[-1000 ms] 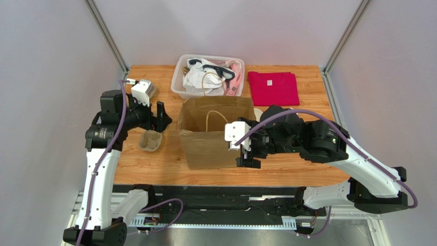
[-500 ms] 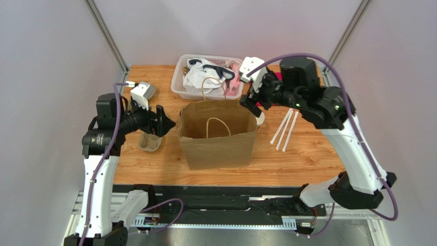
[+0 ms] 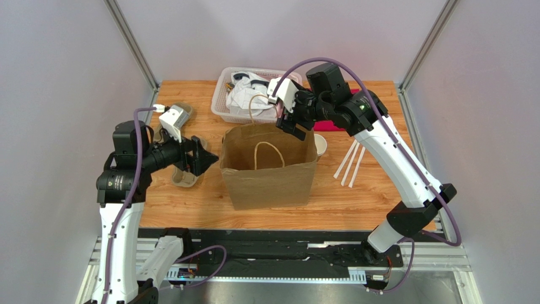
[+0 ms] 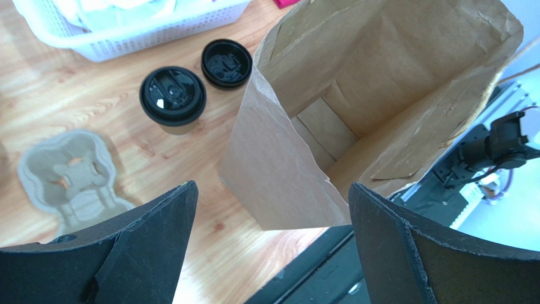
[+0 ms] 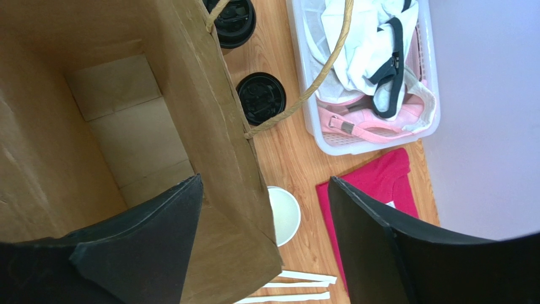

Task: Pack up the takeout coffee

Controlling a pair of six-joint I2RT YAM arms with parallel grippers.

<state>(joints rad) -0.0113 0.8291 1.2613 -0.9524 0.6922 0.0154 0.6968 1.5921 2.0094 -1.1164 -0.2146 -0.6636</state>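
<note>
Takeout coffee (image 4: 172, 96) stands near paper bag (image 4: 279, 171); left hand (image 4: 271, 190), right hand (image 5: 265, 183) both released.

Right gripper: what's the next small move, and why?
Probably close on the far wall of the paper bag. The right gripper is open and seems to straddle that rim, one finger inside. The bag is empty; the takeout coffee stands lidded outside it. Pinning the bag would leave the open left gripper free to fetch it.

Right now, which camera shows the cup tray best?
The left wrist view: the tray lies nearly whole in plain sight, seen from above. In the top view the left arm covers part of it. The right wrist view misses it entirely.
</note>
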